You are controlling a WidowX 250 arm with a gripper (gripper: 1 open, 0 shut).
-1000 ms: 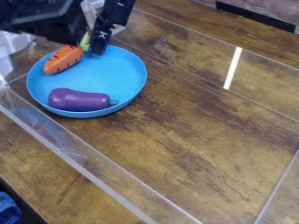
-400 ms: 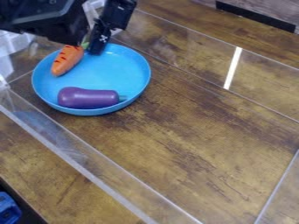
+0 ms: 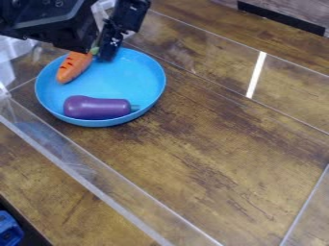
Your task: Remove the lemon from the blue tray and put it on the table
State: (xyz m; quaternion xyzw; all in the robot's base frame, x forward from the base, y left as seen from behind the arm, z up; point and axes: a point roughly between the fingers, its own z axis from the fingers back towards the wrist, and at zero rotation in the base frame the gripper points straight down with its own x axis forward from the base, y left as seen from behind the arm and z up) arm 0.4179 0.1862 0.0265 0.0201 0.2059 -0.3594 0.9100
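The blue tray (image 3: 144,79) lies at the upper left of the dark wood table (image 3: 218,144). A purple eggplant (image 3: 94,109) rests in the tray's near part. An orange carrot (image 3: 71,66) leans over the tray's far-left rim. My black gripper (image 3: 110,45) hangs over the tray's far rim, right beside the carrot's top end. Its fingers are too dark and small to show how they stand. I cannot make out any lemon; the small greenish spot at the gripper tip is the carrot's green top.
Clear acrylic walls (image 3: 90,178) border the table along the near-left side and the back. A white object (image 3: 11,48) stands beyond the left wall. Bright glare streaks (image 3: 257,72) mark the wood to the right.
The tray with the eggplant and carrot has slid slightly to the right and away. The gripper has stayed at the tray's far rim.
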